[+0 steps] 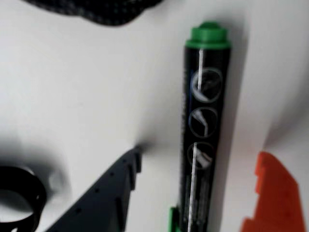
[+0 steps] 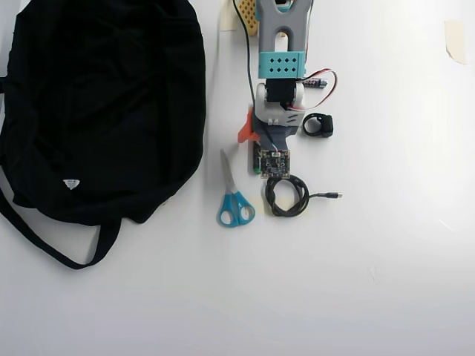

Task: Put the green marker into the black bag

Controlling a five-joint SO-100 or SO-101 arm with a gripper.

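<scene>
The black bag (image 2: 104,104) is seen lying big and soft by the left edge of the table (image 2: 386,282) in the overhead view, filling the top left corner. The gripper (image 1: 195,193) is open, with one finger on each side of the green marker (image 1: 205,125); nothing is squeezed yet. The marker lies flat near the middle of the table. It looks light, hard and smooth, so it could slip. The middle of the dark barrel should be taken. The marker is shown clearly only in the wrist view. From above, it is almost hidden under the arm, but the bag's place is shown.
</scene>
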